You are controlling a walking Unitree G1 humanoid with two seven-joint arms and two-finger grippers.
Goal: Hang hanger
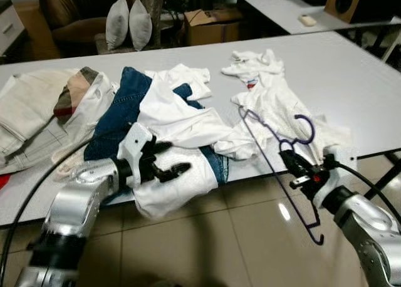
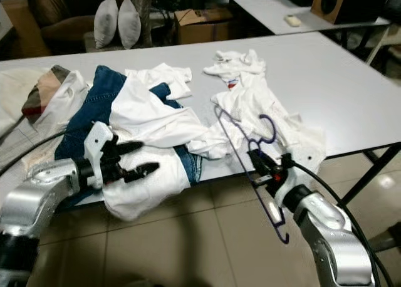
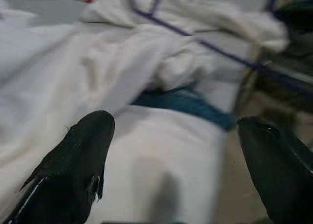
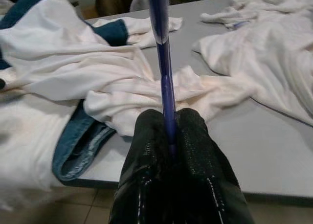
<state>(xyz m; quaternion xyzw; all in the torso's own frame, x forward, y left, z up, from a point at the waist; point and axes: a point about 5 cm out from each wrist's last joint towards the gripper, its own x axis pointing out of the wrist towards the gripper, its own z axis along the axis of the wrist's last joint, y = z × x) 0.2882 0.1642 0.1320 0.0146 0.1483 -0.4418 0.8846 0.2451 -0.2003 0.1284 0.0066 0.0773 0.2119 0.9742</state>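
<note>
One purple hanger (image 1: 276,150) clamped between the closed fingers of the right gripper (image 1: 296,170), pinched on a thin bar, its hook curling up at about one o'clock from the grip and its far corner dipping past the table (image 1: 351,80) edge toward the floor at five o'clock. Best kept clamped firmly, since so thin a bar probably swivels in a narrow pinch. At eleven o'clock from the grip, upper arm of the frame held up in the air in front of the white shirt (image 1: 276,99) on the table edge; likely to snag cloth if lifted carelessly, so better raised straight and slowly. Well off at nine o'clock, left gripper (image 1: 164,163) spread wide, holding nothing, hovering over the white garment (image 1: 182,187) draped off the edge, with blue jeans (image 1: 122,108) beneath the pile.
</note>
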